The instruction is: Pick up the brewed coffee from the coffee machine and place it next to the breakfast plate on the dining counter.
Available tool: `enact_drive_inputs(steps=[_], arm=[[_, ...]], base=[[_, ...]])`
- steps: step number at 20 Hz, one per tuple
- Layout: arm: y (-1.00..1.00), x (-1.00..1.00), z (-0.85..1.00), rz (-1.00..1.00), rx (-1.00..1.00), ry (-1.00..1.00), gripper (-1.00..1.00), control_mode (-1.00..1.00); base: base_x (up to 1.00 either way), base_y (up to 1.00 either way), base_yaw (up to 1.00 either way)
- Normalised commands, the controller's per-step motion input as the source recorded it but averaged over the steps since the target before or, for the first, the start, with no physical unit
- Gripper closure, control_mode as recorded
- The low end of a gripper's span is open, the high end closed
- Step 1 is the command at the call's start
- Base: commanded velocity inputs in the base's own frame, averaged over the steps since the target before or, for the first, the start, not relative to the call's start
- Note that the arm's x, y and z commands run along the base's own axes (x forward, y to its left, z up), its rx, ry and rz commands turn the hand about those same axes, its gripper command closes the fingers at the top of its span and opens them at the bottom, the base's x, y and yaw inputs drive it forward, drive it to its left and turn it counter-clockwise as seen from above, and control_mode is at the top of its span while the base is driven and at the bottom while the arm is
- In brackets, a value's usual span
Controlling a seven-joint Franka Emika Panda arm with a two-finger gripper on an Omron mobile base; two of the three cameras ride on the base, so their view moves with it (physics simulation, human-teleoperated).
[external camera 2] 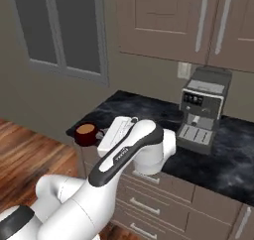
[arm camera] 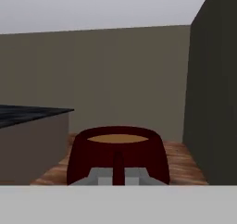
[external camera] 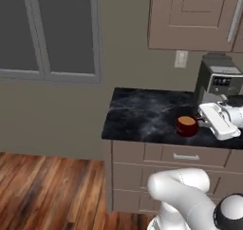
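Brewed coffee (external camera: 187, 125): small dark red mug, upright, rim level, light brown liquid showing; its handle points toward the gripper (arm camera: 117, 174). In the hand view the two fingers are pressed onto that handle from either side, the mug body just beyond them. From the base views the mug appears held in front of the black marble counter (external camera: 142, 112), over the floor. The grey fingers show between the white hand and the mug in the right base view. Coffee machine (external camera 2: 202, 110): grey-silver, at the far right of the counter, well apart from the mug; cut off at the frame edge in the left base view. Surroundings: taupe drawers below, wall cabinets (external camera 2: 173, 16) above, window (external camera: 50, 32) to the left, wood floor (external camera: 42, 186).
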Motion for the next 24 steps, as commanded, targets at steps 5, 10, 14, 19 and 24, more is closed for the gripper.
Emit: enact_drive_inputs(steps=[5,10,14,19,24], arm=[[0.00,0.00,0.00,0.00,0.00,0.00,1.00,1.00],[0.00,0.00,0.00,0.00,0.00,0.00,1.00,1.00],[0.00,0.00,0.00,0.00,0.00,0.00,1.00,1.00],[0.00,0.00,0.00,0.00,0.00,0.00,1.00,1.00],[0.00,0.00,0.00,0.00,0.00,0.00,1.00,1.00]], base=[[0.00,0.18,0.89],[0.11,0.00,0.90],[0.30,0.00,0.84],[0.52,0.00,0.76],[0.83,0.00,0.64]])
